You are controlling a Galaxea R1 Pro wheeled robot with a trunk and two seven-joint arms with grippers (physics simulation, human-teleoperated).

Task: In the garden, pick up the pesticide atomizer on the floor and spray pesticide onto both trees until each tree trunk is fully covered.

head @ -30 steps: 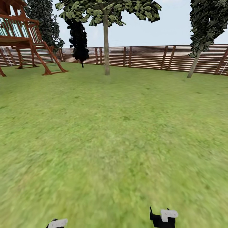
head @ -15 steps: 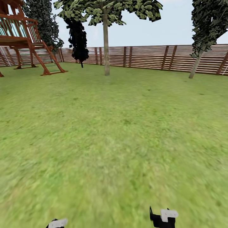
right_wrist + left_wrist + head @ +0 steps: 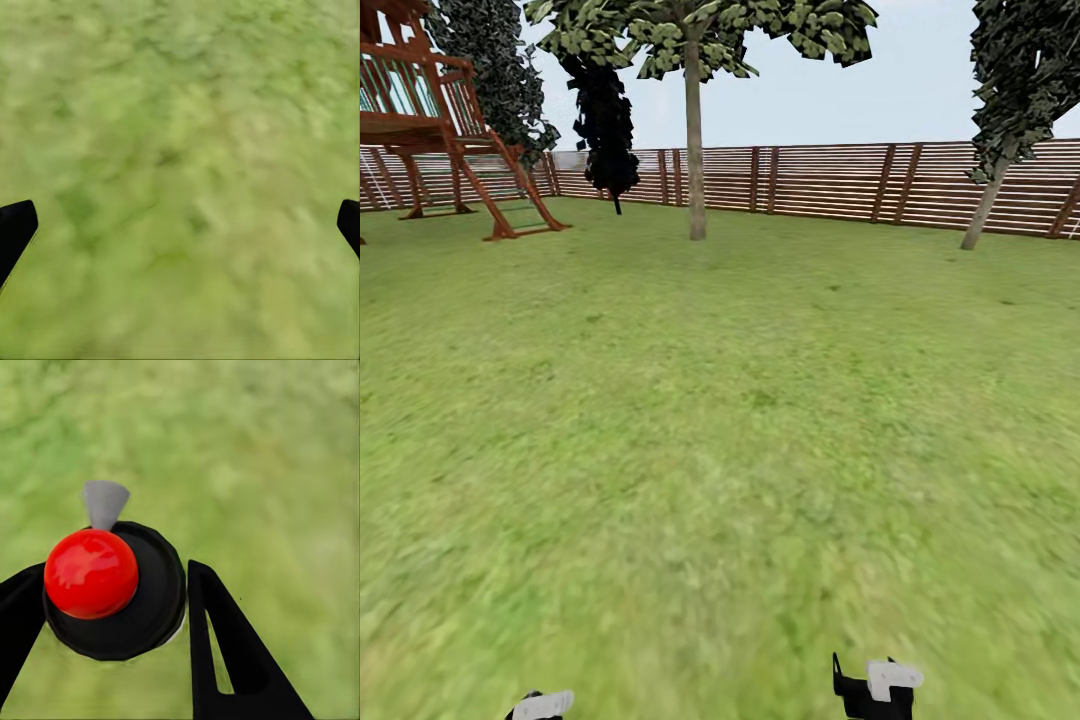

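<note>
Nothing on the lawn moved, only the robot edged a bit forward, and the middle tree (image 3: 695, 140) by the fence (image 3: 860, 180) still sits near centre. Left gripper (image 3: 112, 607) hugs the pesticide atomizer (image 3: 112, 592) (right gripper (image 3: 180, 225) wide, empty), spraying comes next

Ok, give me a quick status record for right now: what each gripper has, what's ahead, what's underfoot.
left gripper: shut on the pesticide atomizer, red top and grey trigger head facing the wrist camera
right gripper: open, nothing between the fingers, grass below
ground: lawn all around the robot
ahead, centre: tree with a straight pale trunk, standing in front of the fence
ahead, right: second tree with a leaning trunk, by the fence
ahead, left: wooden play structure
spray on trunks: none visible
</note>
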